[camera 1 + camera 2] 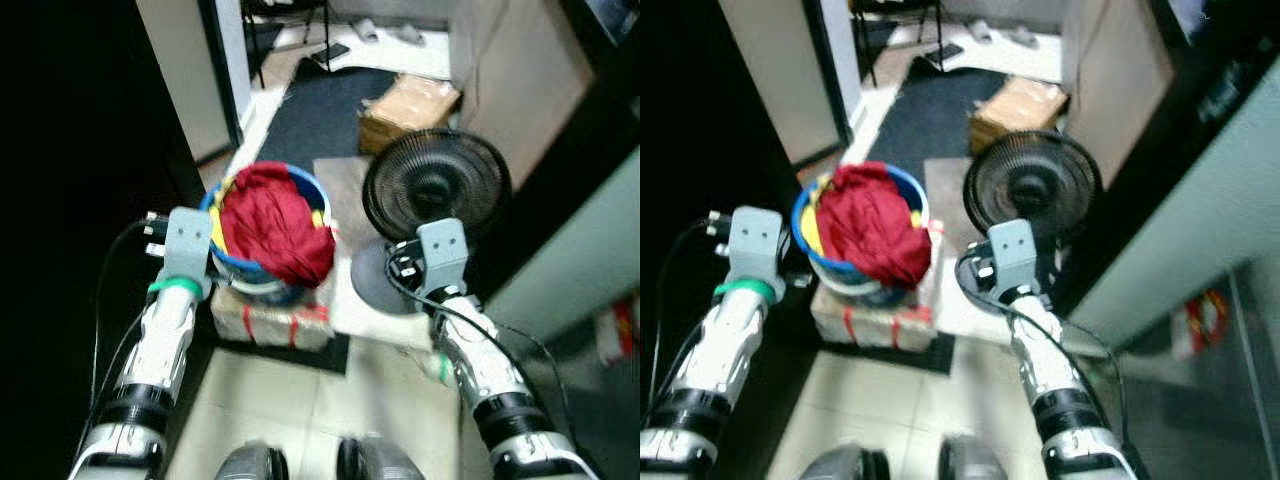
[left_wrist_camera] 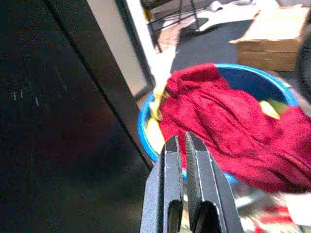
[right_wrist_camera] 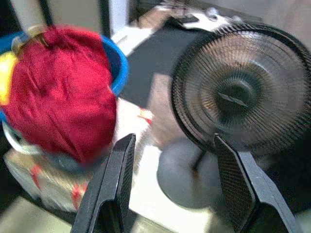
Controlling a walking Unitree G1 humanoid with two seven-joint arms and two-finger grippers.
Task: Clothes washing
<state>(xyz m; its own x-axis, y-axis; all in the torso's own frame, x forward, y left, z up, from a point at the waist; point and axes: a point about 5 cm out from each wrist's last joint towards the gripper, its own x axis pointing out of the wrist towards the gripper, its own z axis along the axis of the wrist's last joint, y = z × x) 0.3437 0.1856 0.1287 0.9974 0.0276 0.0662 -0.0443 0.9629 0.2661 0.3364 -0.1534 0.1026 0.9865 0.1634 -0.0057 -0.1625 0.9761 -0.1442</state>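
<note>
Left gripper (image 2: 185, 145), seen from its wrist, has its two black fingers pressed almost together with nothing between them; its tips point at the near rim of a blue tub (image 2: 146, 127). Red cloth (image 2: 228, 131) is heaped in the tub and hangs over the rim, with some yellow cloth (image 2: 155, 104) showing at the edge beside a dark panel.

Through the right wrist camera, the right gripper (image 3: 176, 155) is spread wide and holds nothing. Between and beyond its fingers are the round base and black grille of a fan (image 3: 238, 97); the tub (image 3: 120, 68) with the red cloth (image 3: 58, 92) lies off to one side.

From the head, both silver arms reach forward, the left beside the tub (image 1: 310, 185), the right in front of the fan (image 1: 436, 185). The tub sits on a wrapped bundle (image 1: 272, 322) tied with red tape. Farther back, a cardboard box (image 1: 408, 108) rests on a dark mat (image 1: 320, 110).
</note>
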